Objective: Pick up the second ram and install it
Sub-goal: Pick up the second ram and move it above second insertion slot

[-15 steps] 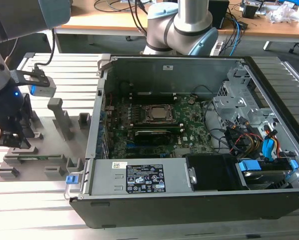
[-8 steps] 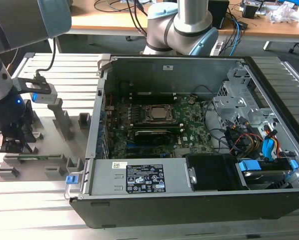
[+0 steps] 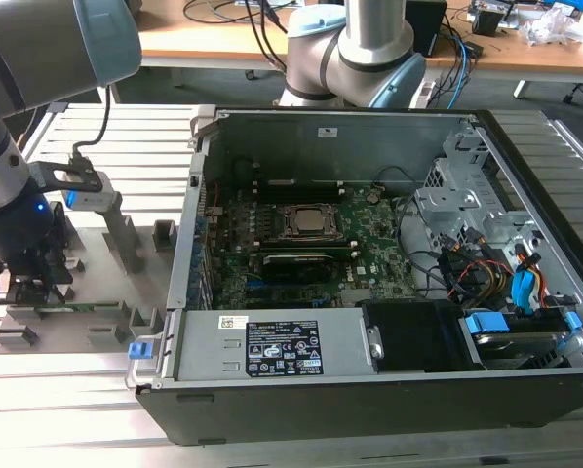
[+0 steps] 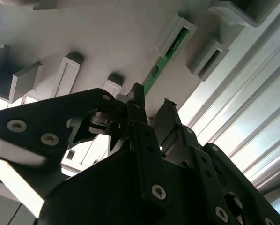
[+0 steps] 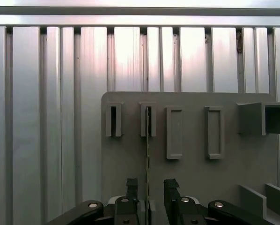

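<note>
**Exterior view:** the tool (image 3: 30, 291) is hanging low over the grey holder plate (image 3: 92, 288) on the bench (image 3: 58, 409), to the exterior view's left of the open computer case (image 3: 369, 414).

**Second wrist view:** the ram strip (image 4: 164, 58) is standing on edge in a holder slot and running between the tool's open fingers (image 4: 167, 115).

**First wrist view:** a gap is showing on each side of the strip, so the tool is gripping nothing. The strip is probably light, stiff, thin and fragile. It is best taken by its flat faces, clear of the contact edge.

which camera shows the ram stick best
Second wrist view: the ram stick shows its green face in the holder. The first wrist view gives just its thin edge between the open jaws; in the exterior view the gripper blocks only its left end.
</note>
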Tool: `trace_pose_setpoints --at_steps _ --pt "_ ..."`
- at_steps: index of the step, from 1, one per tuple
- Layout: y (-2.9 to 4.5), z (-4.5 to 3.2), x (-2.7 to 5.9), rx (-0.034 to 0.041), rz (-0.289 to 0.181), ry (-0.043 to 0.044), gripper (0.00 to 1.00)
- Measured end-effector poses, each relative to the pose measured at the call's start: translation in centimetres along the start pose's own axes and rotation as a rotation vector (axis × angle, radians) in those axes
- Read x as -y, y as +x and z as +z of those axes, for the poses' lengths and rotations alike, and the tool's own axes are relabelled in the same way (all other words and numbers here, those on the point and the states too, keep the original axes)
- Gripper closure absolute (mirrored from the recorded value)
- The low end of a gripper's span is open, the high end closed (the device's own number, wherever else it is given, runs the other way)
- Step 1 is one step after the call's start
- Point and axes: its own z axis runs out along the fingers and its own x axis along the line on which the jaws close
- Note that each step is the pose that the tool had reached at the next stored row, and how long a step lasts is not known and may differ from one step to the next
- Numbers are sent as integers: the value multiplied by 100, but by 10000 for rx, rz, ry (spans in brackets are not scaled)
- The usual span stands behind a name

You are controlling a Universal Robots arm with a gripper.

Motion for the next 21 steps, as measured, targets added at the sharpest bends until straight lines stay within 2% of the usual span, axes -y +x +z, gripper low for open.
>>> trace_pose_setpoints --at_steps 4,9,12,17,21 --pt "24 65 2 -1 -17 0 64" --pt "29 246 10 0 -33 -1 64" --pt "31 304 12 -1 -41 -1 64" --pt "32 360 14 -1 -46 -1 64" --pt "33 363 14 -2 -46 -1 64"
